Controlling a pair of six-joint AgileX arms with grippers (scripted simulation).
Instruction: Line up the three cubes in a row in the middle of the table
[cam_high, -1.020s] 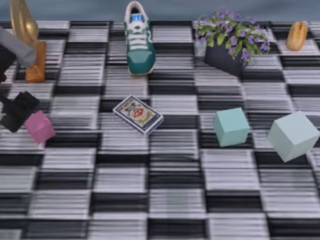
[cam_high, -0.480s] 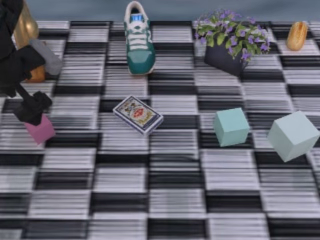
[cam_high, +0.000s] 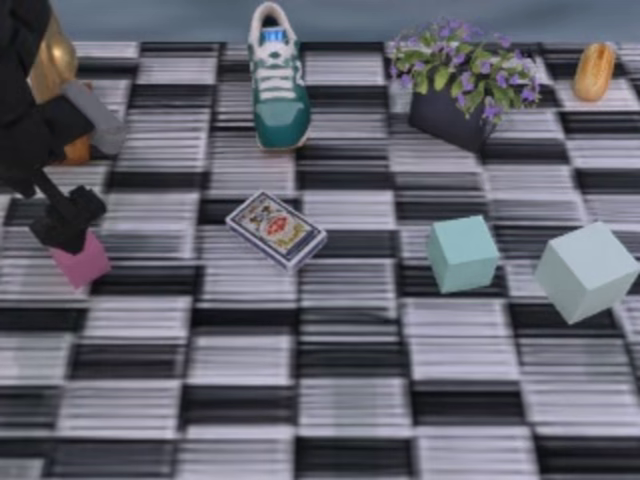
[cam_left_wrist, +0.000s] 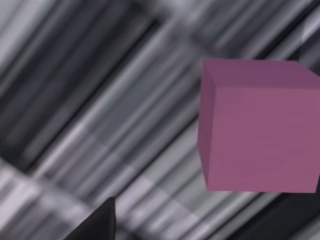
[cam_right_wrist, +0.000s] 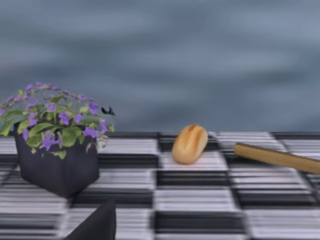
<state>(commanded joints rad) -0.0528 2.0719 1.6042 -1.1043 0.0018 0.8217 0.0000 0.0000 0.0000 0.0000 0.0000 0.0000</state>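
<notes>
At the far left of the tabletop (cam_high: 350, 300), the left pincer (cam_high: 68, 228) hangs directly over the small pink cube (cam_high: 84, 262), covering its far upper part; whether its fingers are spread or pinching the cube cannot be told; the left wrist view shows the pink cube (cam_left_wrist: 257, 127) sitting flat on the stripes; behind the arm stands a golden figure (cam_high: 52, 60) on a wooden base; a patterned card box (cam_high: 276, 229) lies left of centre, with a teal sneaker (cam_high: 277, 80) beyond it; a potted purple-flowered plant (cam_high: 462, 82) stands far right of centre; the teal cube (cam_high: 463, 253) sits right of centre, the larger mint cube (cam_high: 587, 271) just beside it near the right edge; a bread roll (cam_high: 594, 70) lies in the far right corner; the right pincer is out of the top view.
</notes>
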